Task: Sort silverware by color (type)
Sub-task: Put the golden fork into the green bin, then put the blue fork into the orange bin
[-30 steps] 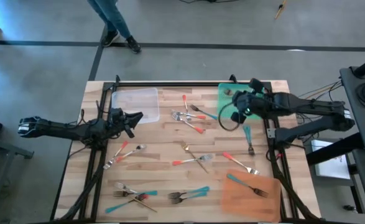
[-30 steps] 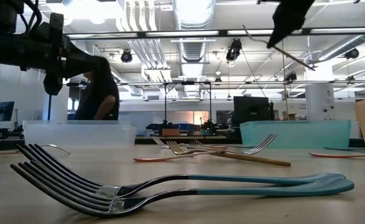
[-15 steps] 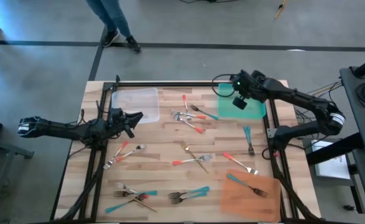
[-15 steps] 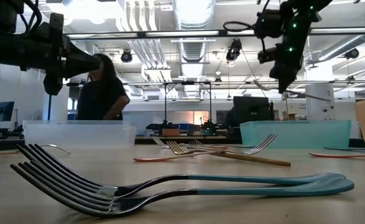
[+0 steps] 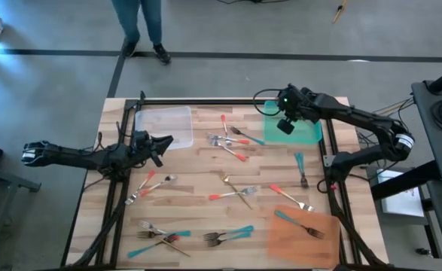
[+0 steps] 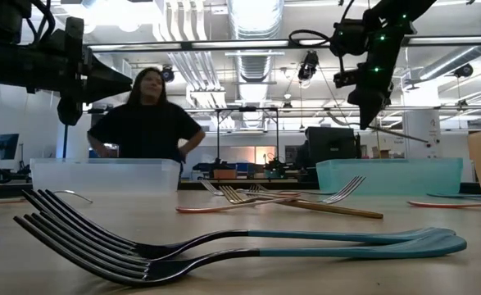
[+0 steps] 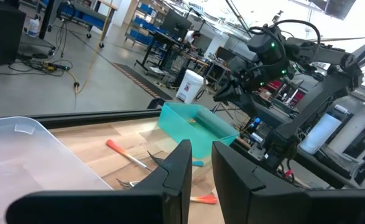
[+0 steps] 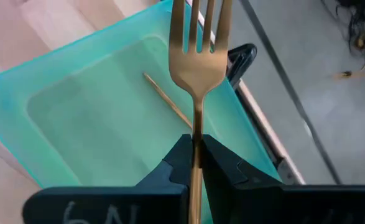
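My right gripper (image 5: 284, 124) hangs over the green tray (image 5: 308, 134) at the table's far right, shut on a gold fork (image 8: 198, 43). Another thin gold piece (image 8: 167, 100) lies flat on the tray's floor. The rest of the silverware, with red, teal and gold handles, lies scattered flat on the wooden table (image 5: 198, 181). Two teal-handled forks (image 6: 248, 246) lie at the near edge. My left gripper (image 5: 168, 141) waits level at the left beside the clear tray (image 5: 164, 120). Its fingers (image 7: 176, 168) stand slightly open with nothing between them. My right gripper pinches the gold fork's handle (image 8: 197, 132) between its two fingers, a little behind the head. The fingers slant down from above, and the fork lies across them with its tines pointing away. It (image 6: 400, 133) is lifted clear above the green tray and juts out on both sides of the gripper.
An orange tray (image 5: 303, 235) at the near right holds a teal-handled fork (image 5: 300, 224). Black frame rails (image 5: 327, 162) run along the table's left and right sides. A person (image 6: 146, 123) stands beyond the far edge.
My right gripper has come down with the gold fork and swung toward the table's far edge and a little left over the green tray, tipping further downward. It has stayed shut on the fork. The person beyond the table has stayed in about the same spot.
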